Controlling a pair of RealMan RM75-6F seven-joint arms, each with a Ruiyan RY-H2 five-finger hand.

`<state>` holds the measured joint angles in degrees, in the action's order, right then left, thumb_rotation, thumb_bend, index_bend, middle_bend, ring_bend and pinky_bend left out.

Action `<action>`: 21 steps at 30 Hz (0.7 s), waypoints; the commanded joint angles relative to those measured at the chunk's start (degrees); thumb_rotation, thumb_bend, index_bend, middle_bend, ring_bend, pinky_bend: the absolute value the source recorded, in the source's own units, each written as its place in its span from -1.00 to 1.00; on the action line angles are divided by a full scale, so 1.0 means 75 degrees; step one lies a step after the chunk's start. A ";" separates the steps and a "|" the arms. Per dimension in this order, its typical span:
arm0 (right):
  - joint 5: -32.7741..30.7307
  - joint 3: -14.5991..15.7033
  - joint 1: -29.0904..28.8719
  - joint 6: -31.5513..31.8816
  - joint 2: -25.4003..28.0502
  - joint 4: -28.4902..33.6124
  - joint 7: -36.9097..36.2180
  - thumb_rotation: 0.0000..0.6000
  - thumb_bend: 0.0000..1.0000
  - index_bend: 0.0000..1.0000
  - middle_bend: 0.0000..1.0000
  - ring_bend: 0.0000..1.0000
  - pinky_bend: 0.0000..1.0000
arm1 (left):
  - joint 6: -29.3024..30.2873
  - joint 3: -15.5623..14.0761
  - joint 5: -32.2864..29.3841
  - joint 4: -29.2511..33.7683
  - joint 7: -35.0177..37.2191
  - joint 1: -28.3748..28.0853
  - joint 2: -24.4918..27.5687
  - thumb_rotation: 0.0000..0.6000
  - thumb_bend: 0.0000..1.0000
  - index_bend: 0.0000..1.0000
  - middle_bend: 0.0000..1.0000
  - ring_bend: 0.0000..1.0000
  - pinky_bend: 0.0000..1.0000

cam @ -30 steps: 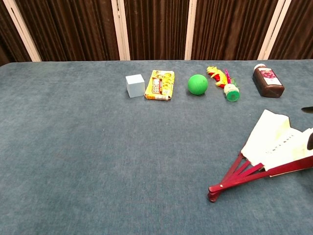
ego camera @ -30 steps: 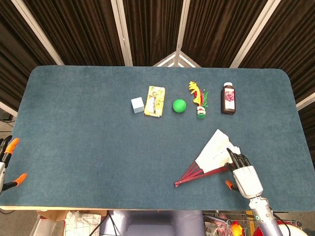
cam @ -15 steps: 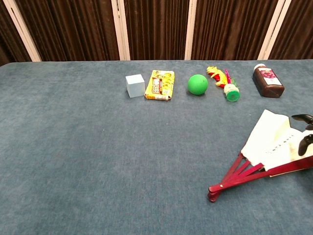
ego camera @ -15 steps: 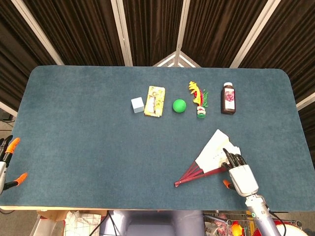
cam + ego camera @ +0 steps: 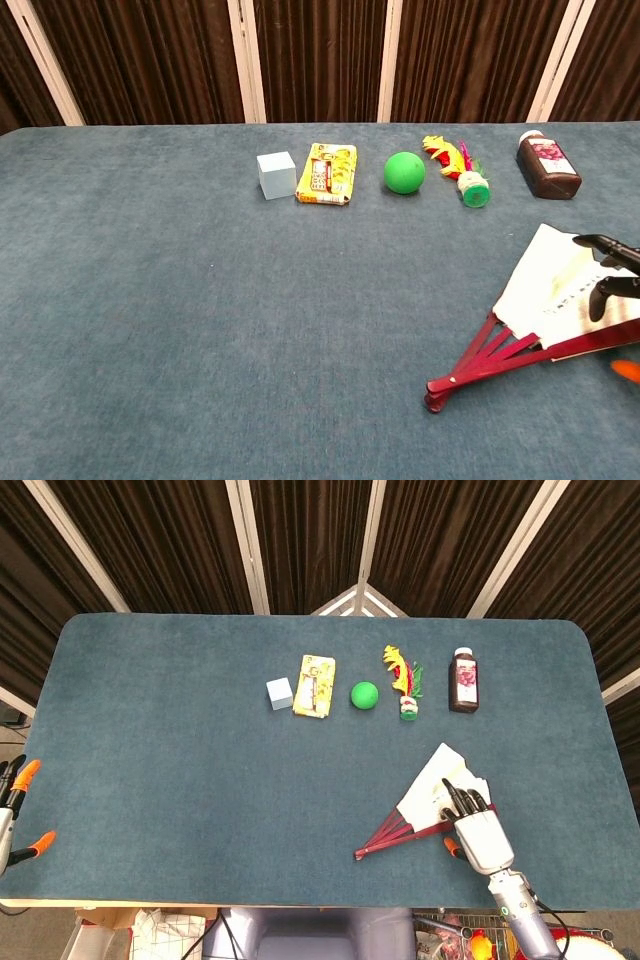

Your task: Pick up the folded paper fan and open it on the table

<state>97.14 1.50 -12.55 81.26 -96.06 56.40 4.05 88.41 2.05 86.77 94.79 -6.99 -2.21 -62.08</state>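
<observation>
— Where is the paper fan (image 5: 430, 800)?
— It lies partly opened on the table (image 5: 180, 760), near the front right corner, red ribs pointing to the front edge.
— And the right hand (image 5: 476, 830)?
— Its dark fingers (image 5: 605, 290) are over the paper, slightly apart; whether they press it, I cannot tell. The left hand (image 5: 14, 800) waits at the table's left edge, wide open and empty.

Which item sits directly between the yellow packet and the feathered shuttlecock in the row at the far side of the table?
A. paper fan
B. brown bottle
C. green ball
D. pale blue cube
C: the green ball lies between the yellow packet and the feathered shuttlecock.
</observation>
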 commanded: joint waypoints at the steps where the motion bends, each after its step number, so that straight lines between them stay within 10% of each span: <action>1: -0.0015 -0.0007 -0.0035 -0.0009 -0.0059 -0.0049 -0.0045 1.00 -0.44 -0.02 -0.87 -0.60 -0.61 | -0.0007 0.0002 -0.0005 -0.0003 -0.0032 -0.0005 -0.0010 1.00 -0.58 -1.00 -1.00 -1.00 -1.00; 21: -0.0096 0.0028 -0.0234 -0.0126 -0.0387 -0.0394 -0.0210 1.00 -0.36 0.11 -0.85 -0.58 -0.61 | -0.0064 0.0001 -0.0056 0.0010 -0.0189 -0.0032 -0.0070 1.00 -0.58 -1.00 -1.00 -1.00 -1.00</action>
<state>96.44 1.69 -14.29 80.34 -98.92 53.48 2.51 87.93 2.06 86.35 94.87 -8.41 -2.45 -62.61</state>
